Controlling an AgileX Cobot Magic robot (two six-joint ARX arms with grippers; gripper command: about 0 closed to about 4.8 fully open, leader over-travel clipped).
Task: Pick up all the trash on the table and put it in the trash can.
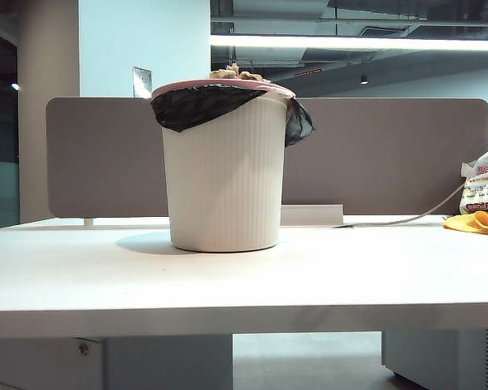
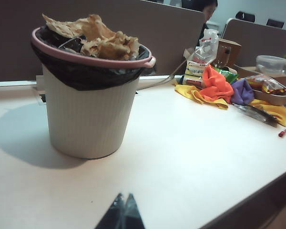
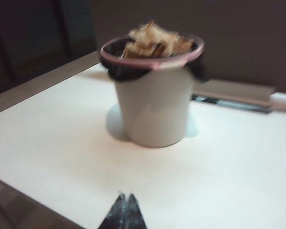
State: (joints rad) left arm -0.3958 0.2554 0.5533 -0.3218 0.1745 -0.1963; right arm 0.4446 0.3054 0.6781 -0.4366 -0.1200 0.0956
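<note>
Now the trash [image 2: 97, 38] is heaped inside the trash can [image 1: 225, 179] on the bench [image 1: 228, 276]; the left hand [image 2: 122, 202] and right hand [image 3: 124, 201] are pinched closed, empty, near it.

left gripper [image 2: 122, 210]: jaws closed, tips touching, nothing held
right gripper [image 3: 124, 211]: jaws closed, tips together, empty
exterior view: neither arm visible

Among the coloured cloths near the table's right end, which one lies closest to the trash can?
The yellow cloth, spread flat; the orange cloth and purple cloth lie beyond it, farther from the trash can.
</note>
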